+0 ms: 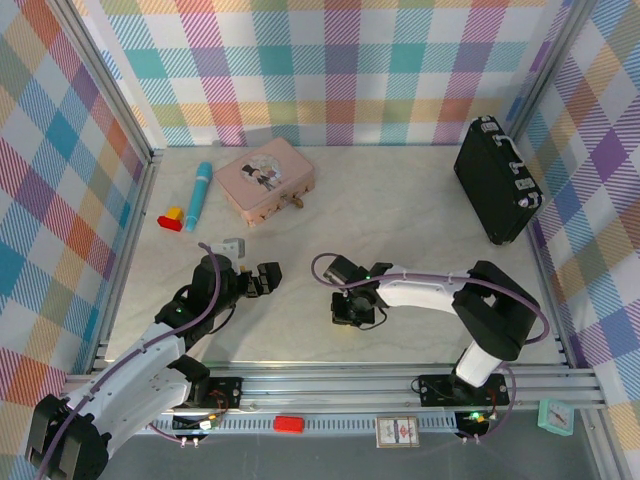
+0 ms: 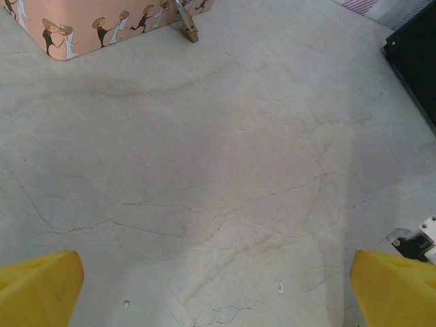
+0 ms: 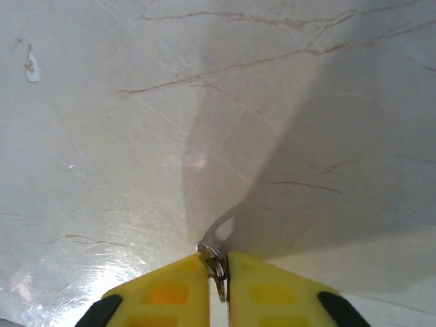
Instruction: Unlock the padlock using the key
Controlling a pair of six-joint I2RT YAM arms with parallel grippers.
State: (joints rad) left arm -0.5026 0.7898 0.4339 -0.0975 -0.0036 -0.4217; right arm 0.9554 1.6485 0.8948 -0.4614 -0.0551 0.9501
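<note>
the right arm bends down to the table (image 1: 400, 220) well in front of the pink tin (image 1: 265, 180), right gripper (image 1: 352, 310) pinching the key (image 3: 218, 271). the left gripper (image 1: 268, 280) is raised, spread wide, facing the tin; the padlock (image 2: 185, 24) touches the tin's near side.

My right gripper (image 3: 218, 267) hides most of the key (image 3: 212, 249), bottom centre. In my left wrist view, the top edge crops the padlock (image 2: 187, 27).

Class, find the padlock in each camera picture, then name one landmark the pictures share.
Top view: padlock at the pink tin's near right corner.
Left wrist view: padlock at top edge, against the pink tin.
Right wrist view: key pinched in right gripper over table.
Shared landmark: the table top.
</note>
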